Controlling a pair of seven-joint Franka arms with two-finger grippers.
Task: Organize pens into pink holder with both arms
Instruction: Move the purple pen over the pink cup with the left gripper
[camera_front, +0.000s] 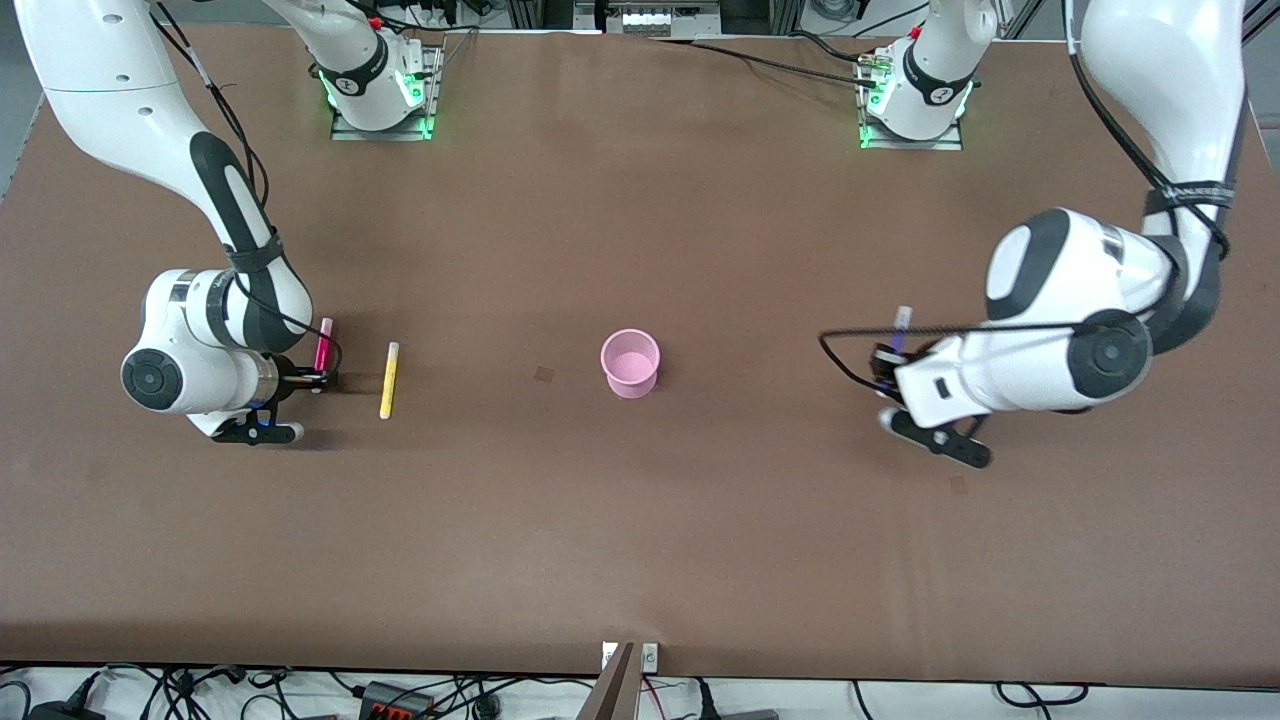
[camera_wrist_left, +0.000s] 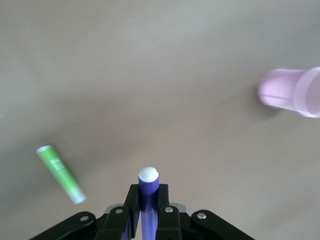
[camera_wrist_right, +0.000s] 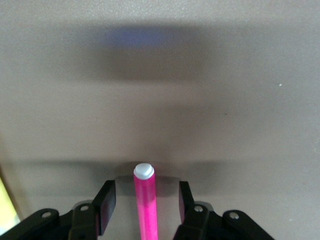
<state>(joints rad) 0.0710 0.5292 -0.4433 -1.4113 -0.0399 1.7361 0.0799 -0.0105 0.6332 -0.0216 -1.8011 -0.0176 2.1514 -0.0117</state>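
Note:
The pink holder (camera_front: 630, 363) stands upright in the middle of the table; it also shows in the left wrist view (camera_wrist_left: 292, 92). My left gripper (camera_front: 888, 362) is shut on the purple pen (camera_front: 902, 328) toward the left arm's end; its fingers clamp the pen (camera_wrist_left: 148, 187) just below the white tip. The light green pen (camera_wrist_left: 61, 173) lies on the table beside it and is hidden in the front view. My right gripper (camera_front: 312, 378) is open, low over the table, with the magenta pen (camera_wrist_right: 145, 200) lying between its fingers untouched. The yellow pen (camera_front: 389, 380) lies beside the magenta pen (camera_front: 323, 345).
The brown table top (camera_front: 640, 520) is bare between the holder and my left gripper. The arm bases (camera_front: 380, 95) stand along the table's edge farthest from the front camera. Cables lie below the near edge.

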